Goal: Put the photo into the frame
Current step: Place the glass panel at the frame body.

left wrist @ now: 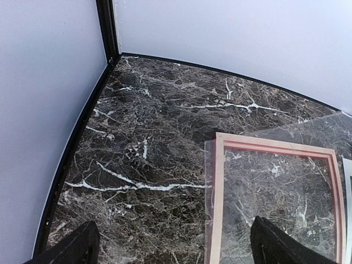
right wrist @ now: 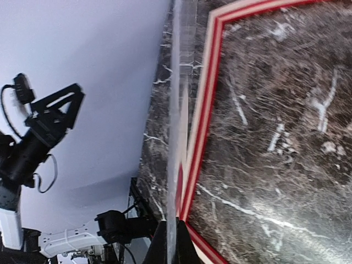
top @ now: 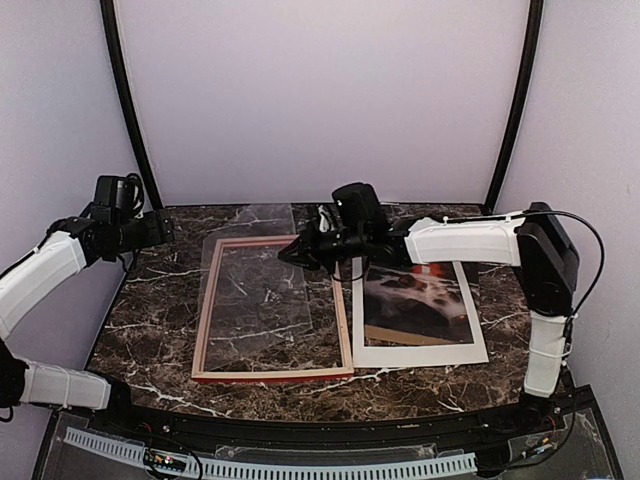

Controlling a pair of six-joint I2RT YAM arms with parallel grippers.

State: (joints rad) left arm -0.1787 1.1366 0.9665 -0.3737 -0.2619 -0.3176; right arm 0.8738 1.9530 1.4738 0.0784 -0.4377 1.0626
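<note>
right end effector [top: 288, 254] pinched the edge of the clear pane [top: 262, 290], which lay askew over the frame [top: 270, 375]. left end effector [top: 160, 231] hung spread. photo [top: 415, 293] lay just right of the frame on the bench [top: 150, 340]. best to move the pane level, without nudging the rails.

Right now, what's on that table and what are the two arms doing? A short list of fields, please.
table: dark marble
frame: flat, pale back up, no photo inside
photo: flat, right of the frame, with a white mat
clear sheet: over the frame
left jaws: open, empty, above the table's far left
right jaws: shut on the clear sheet's edge
</note>
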